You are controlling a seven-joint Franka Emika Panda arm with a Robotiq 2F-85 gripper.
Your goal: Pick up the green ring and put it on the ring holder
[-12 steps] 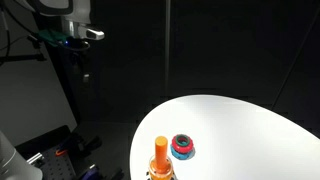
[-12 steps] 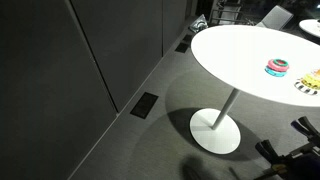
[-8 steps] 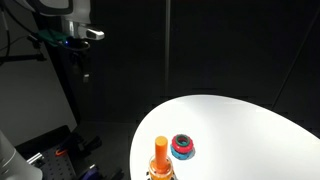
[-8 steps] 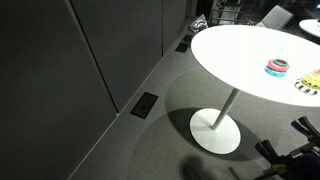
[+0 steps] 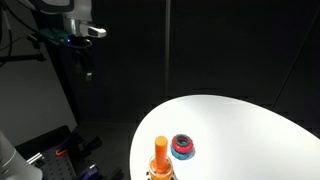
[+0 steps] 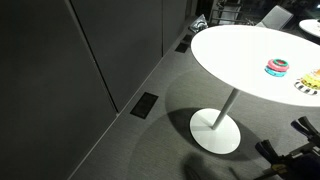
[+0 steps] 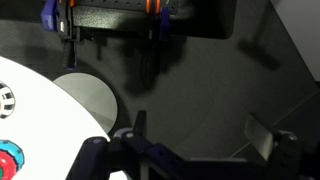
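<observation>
The ring holder (image 5: 160,155), an upright orange peg on a yellowish base, stands near the edge of the white round table (image 5: 240,125). Its base shows at the frame edge in an exterior view (image 6: 310,82). Beside it lies a low red-and-blue ring stack (image 5: 183,147), also seen in an exterior view (image 6: 277,67) and as a red patch in the wrist view (image 7: 8,160). I cannot make out a separate green ring. My gripper (image 7: 200,130) is open and empty. It hangs high and off to the side of the table (image 5: 86,62), far from the peg.
The table stands on a single white pedestal foot (image 6: 216,130) on grey carpet. A dark wall panel (image 6: 60,70) runs along one side. Dark stands and equipment (image 5: 45,150) sit beneath the arm. The table edge (image 7: 60,120) fills the wrist view's left.
</observation>
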